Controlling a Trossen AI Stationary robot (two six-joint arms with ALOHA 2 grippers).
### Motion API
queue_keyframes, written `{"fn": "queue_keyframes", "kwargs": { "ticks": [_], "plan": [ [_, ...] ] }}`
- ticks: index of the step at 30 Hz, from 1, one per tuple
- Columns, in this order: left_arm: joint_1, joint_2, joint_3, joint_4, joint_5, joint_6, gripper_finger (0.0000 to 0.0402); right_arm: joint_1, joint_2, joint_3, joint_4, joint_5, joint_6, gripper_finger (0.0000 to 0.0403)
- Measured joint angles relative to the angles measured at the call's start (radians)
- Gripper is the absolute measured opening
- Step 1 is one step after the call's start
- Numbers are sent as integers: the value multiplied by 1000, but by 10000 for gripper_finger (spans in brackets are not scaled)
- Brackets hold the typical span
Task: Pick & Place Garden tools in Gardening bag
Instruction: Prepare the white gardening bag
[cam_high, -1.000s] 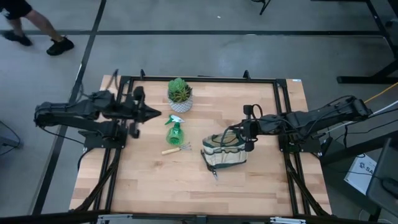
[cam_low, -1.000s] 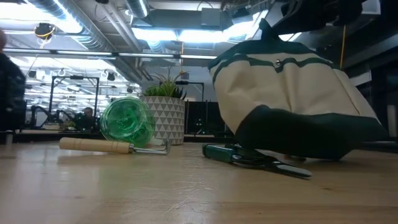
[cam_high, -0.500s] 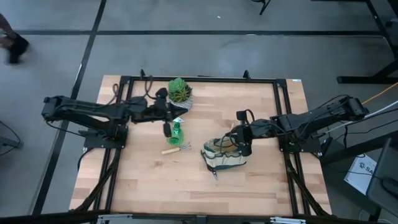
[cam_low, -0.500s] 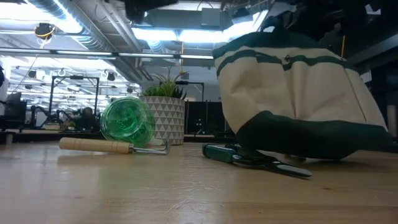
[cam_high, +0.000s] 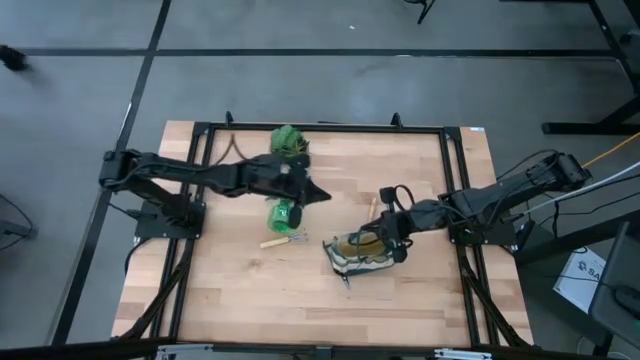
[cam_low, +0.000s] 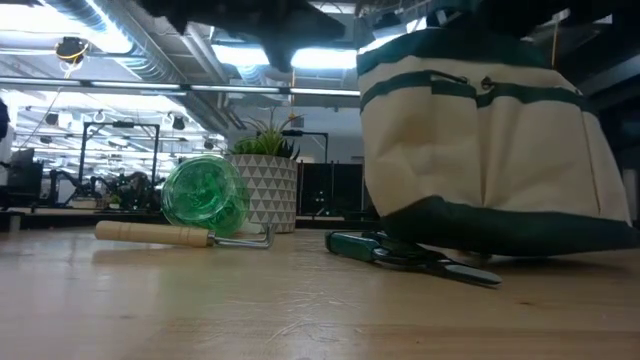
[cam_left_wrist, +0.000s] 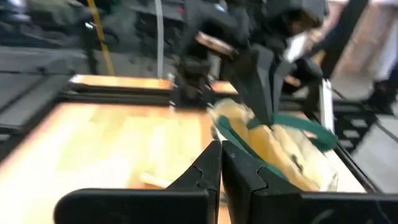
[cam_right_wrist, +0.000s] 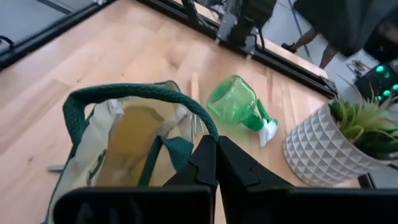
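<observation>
Canvas gardening bag (cam_high: 362, 253), translucent green spray bottle (cam_high: 281, 212)

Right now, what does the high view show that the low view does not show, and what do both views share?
Only the high view shows both arms whole: the left gripper reaches over the table near the spray bottle, and the right gripper is at the rim of the gardening bag, whose open top shows. Only the low view shows the pruning shears clearly, lying in front of the bag, and the room behind. Both views share the bag, the bottle, the hand rake and the potted plant.
</observation>
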Motion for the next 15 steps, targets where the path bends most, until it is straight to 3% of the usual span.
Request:
{"fn": "queue_keyframes", "kwargs": {
  "ticks": [6, 9, 12, 15],
  "plan": [
    [-26, 127, 149, -160, 16, 82, 12, 27, 0, 2, 28, 57, 0, 3],
    [-52, 168, 208, -230, 71, 138, 20, 36, 0, 13, 25, 86, 0, 4],
    [-86, 198, 247, -255, 130, 185, 32, 43, 0, 21, 21, 89, 0, 6],
    [-119, 220, 269, -262, 126, 219, 46, 57, 0, 21, 21, 89, 0, 7]
  ]
}}
